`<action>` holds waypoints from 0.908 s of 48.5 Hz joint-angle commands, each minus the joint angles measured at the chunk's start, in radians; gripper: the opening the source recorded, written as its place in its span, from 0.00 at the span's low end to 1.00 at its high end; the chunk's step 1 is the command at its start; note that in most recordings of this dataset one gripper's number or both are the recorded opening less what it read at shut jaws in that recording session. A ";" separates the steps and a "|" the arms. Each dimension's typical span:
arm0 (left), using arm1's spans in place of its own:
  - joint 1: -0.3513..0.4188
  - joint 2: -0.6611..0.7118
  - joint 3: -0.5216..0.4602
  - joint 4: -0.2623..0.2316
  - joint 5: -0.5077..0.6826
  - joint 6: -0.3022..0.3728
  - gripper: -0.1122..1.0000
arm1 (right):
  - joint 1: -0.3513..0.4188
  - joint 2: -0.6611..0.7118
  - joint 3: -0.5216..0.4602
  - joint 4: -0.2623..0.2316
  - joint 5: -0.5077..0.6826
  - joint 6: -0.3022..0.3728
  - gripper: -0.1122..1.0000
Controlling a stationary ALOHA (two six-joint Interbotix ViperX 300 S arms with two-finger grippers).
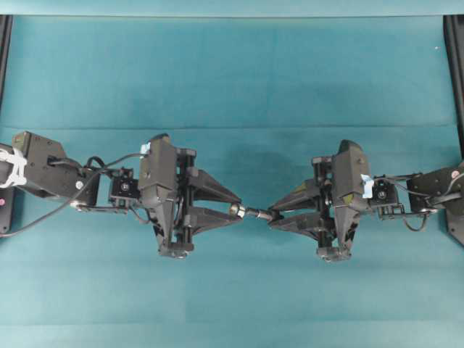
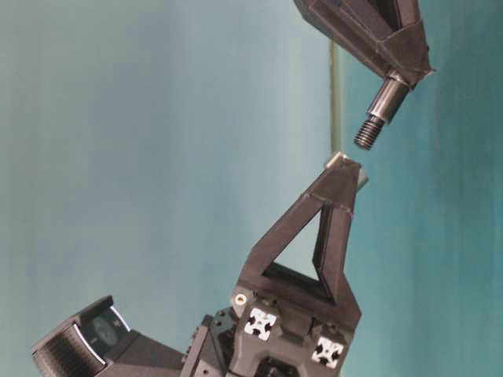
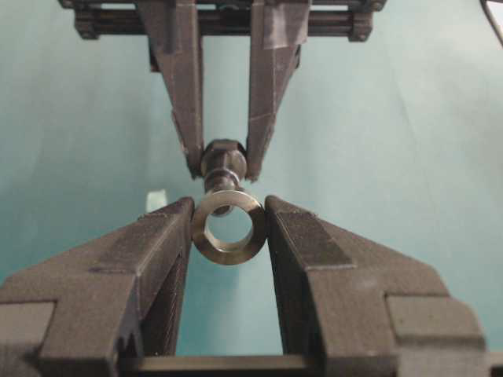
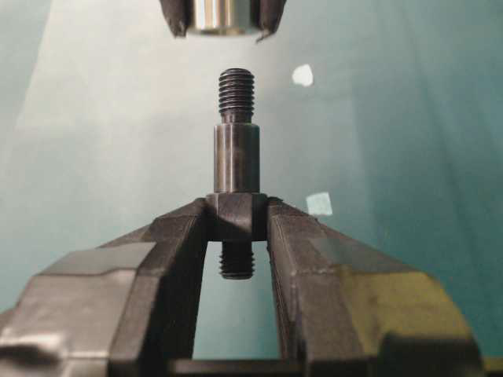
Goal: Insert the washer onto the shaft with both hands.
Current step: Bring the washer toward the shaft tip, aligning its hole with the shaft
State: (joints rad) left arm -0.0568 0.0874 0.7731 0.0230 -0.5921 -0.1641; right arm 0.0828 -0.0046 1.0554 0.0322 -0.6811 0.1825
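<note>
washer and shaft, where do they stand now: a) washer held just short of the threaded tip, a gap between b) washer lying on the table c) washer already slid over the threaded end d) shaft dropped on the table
a: the right wrist view shows a clear gap between the shaft tip and the washer, each held by its own gripper, the left gripper on the washer and the right gripper on the shaft.

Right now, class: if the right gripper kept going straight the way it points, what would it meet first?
Probably the washer held in the left gripper: the shaft's threaded tip, carried by the right gripper, faces it across a small gap. Exact alignment is unclear.
</note>
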 commanded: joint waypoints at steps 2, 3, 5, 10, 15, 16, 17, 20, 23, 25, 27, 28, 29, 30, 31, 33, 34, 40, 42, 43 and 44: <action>-0.003 0.000 -0.021 0.000 -0.006 -0.002 0.43 | 0.008 -0.002 -0.021 0.002 -0.014 0.011 0.10; -0.003 0.002 -0.023 0.000 -0.006 -0.002 0.43 | 0.009 -0.002 -0.023 0.002 -0.014 0.011 0.10; -0.003 0.005 -0.026 0.003 -0.006 -0.002 0.43 | 0.011 0.000 -0.025 0.000 -0.014 0.011 0.10; -0.005 0.012 -0.032 0.003 -0.006 -0.002 0.43 | 0.011 0.002 -0.025 0.002 -0.014 0.011 0.10; -0.006 0.015 -0.035 0.000 -0.006 -0.002 0.43 | 0.011 0.002 -0.026 0.000 -0.014 0.011 0.10; -0.006 0.017 -0.035 0.003 -0.006 -0.002 0.43 | 0.011 0.002 -0.025 0.002 -0.014 0.011 0.10; -0.008 0.017 -0.035 0.003 -0.006 -0.002 0.43 | 0.011 0.002 -0.026 0.002 -0.014 0.011 0.10; -0.009 0.018 -0.035 0.000 -0.006 -0.002 0.43 | 0.011 0.002 -0.026 0.002 -0.014 0.011 0.10; -0.011 0.020 -0.035 0.000 -0.006 -0.003 0.43 | 0.011 0.002 -0.026 0.002 -0.014 0.011 0.10; -0.011 0.021 -0.035 0.003 -0.006 -0.003 0.43 | 0.011 0.002 -0.026 0.002 -0.014 0.011 0.10; -0.011 0.023 -0.037 0.000 -0.005 -0.003 0.43 | 0.011 0.003 -0.026 0.002 -0.014 0.011 0.10; -0.012 0.023 -0.037 0.003 -0.006 -0.003 0.43 | 0.011 0.002 -0.028 0.002 -0.014 0.011 0.10; -0.011 0.023 -0.037 0.003 -0.006 -0.003 0.43 | 0.011 0.002 -0.028 0.002 -0.014 0.011 0.10; -0.011 0.025 -0.037 0.003 -0.006 -0.003 0.43 | 0.011 0.003 -0.029 0.002 -0.014 0.011 0.10; -0.011 0.025 -0.038 0.000 -0.006 -0.003 0.43 | 0.011 0.003 -0.029 0.002 -0.014 0.011 0.10; -0.011 0.026 -0.040 0.003 -0.006 -0.003 0.43 | 0.009 0.003 -0.031 0.002 -0.014 0.011 0.10; -0.011 0.028 -0.041 0.000 -0.006 -0.003 0.43 | 0.011 0.005 -0.031 0.002 -0.014 0.011 0.10; -0.011 0.040 -0.051 0.003 -0.006 -0.003 0.43 | 0.011 0.006 -0.035 0.002 -0.014 0.011 0.10; -0.011 0.043 -0.054 0.000 -0.006 -0.003 0.43 | 0.011 0.008 -0.035 0.000 -0.014 0.011 0.10; -0.011 0.046 -0.057 0.000 -0.006 -0.003 0.43 | 0.011 0.008 -0.037 0.002 -0.014 0.011 0.10; -0.011 0.048 -0.058 0.003 -0.006 -0.003 0.43 | 0.011 0.008 -0.037 0.002 -0.014 0.011 0.10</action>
State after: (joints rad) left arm -0.0660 0.1335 0.7348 0.0215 -0.5921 -0.1657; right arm 0.0905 0.0092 1.0339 0.0322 -0.6811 0.1841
